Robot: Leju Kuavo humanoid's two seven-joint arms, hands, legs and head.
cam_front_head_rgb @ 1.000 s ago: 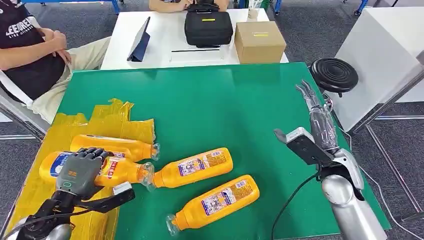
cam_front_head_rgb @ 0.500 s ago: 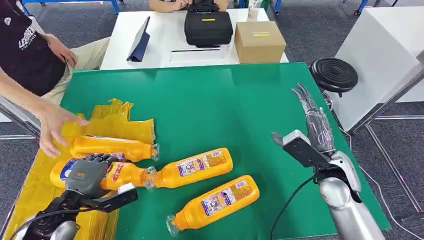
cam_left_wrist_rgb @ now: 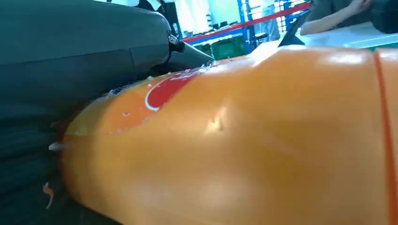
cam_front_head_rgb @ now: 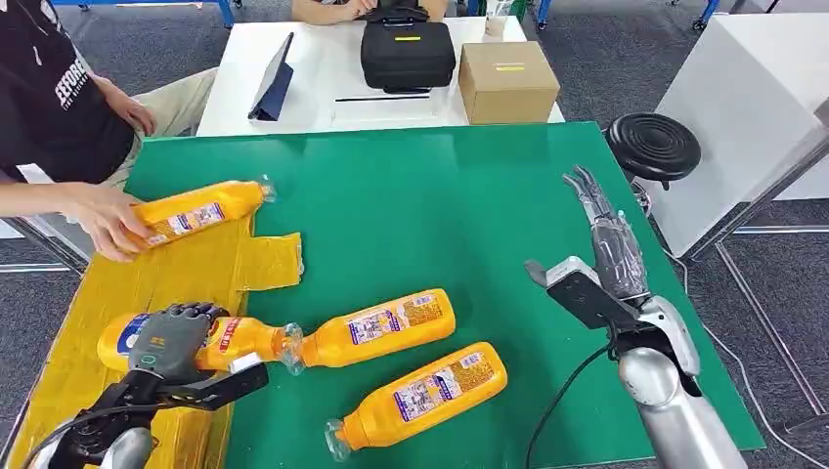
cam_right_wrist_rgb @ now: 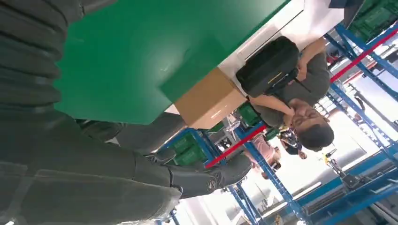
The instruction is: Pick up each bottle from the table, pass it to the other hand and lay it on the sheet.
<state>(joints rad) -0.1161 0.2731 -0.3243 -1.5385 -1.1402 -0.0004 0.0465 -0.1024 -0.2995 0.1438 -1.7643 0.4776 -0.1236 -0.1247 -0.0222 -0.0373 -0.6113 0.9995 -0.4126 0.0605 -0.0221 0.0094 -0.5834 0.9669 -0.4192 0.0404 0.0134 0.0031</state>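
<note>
Closest in, a long orange plastic bottle with a clear neck lies on its side on the green bench, near the front edge. Its neck end points toward the robot's left and its fat end points toward the right. It lies between the two arms, and I think the right hand is the one to reach for it. Just behind it lies a second orange bottle, turned the same way. The left hand rests on top of a third orange bottle with a blue and red label, which lies on the crinkly yellow plastic sheet. Its fingers curl over the bottle, but I cannot tell if it is gripping it or just touching it. In the left wrist view the orange bottle is pressed right up against the hand. The right hand is up in the air over the right side of the bench, flat, with fingers spread and holding nothing. Farther back, a person's hand holds a fourth orange bottle at the far edge of the sheet.
</note>
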